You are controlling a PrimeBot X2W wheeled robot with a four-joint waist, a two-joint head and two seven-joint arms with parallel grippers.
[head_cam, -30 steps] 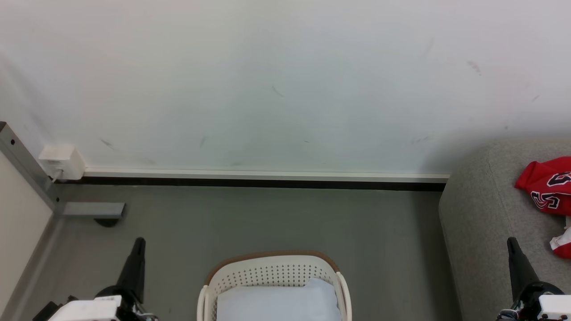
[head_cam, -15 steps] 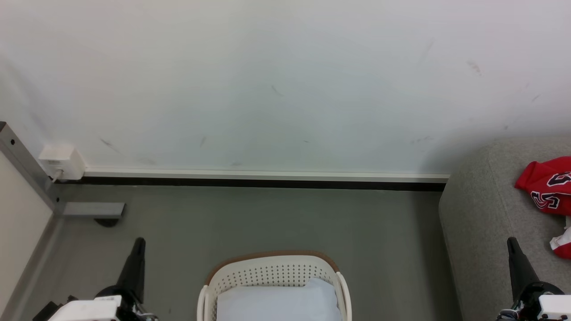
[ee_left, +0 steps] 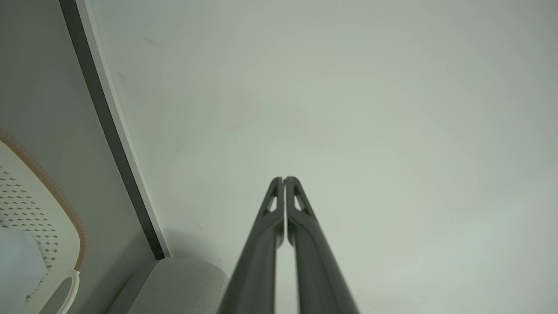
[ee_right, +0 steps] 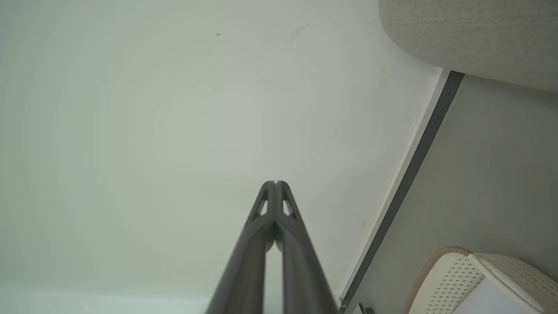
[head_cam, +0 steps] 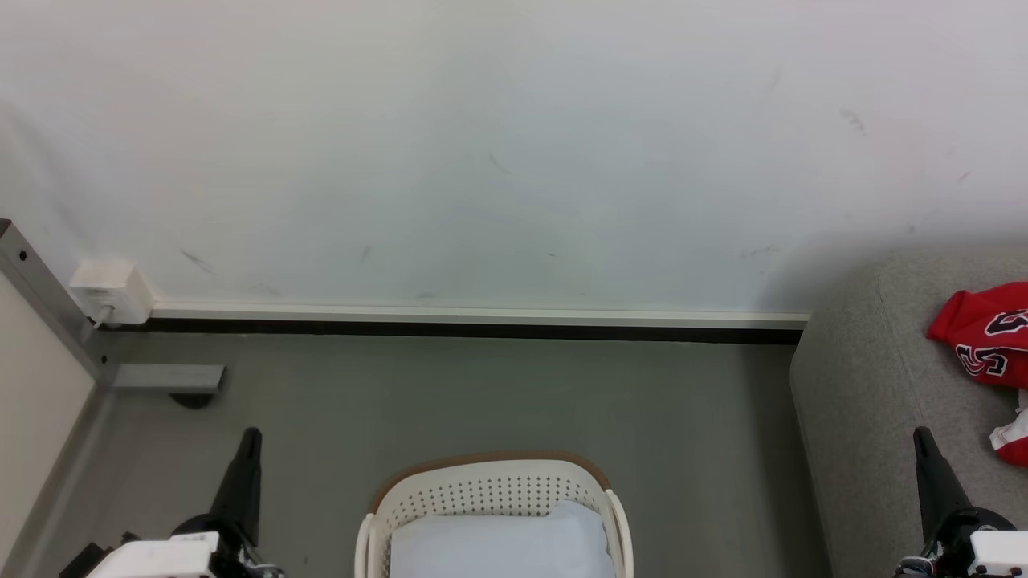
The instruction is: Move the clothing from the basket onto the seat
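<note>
The white perforated basket (head_cam: 490,490) with a brown rim stands on the floor at the bottom centre of the head view, a plain white pad (head_cam: 498,546) lying inside it. Red clothing (head_cam: 984,333) with black-and-white lettering lies on the grey seat (head_cam: 867,401) at the right edge. My left gripper (head_cam: 250,437) points up at the lower left, shut and holding nothing. My right gripper (head_cam: 922,437) rises at the lower right in front of the seat, also shut and holding nothing. In each wrist view the shut fingers, left gripper (ee_left: 284,179) and right gripper (ee_right: 275,182), point at the bare wall.
A white wall with a baseboard (head_cam: 482,317) runs across behind the basket. A metal frame leg (head_cam: 48,313) and a white wall box (head_cam: 111,289) sit at the far left. Grey floor (head_cam: 498,393) lies between basket and wall.
</note>
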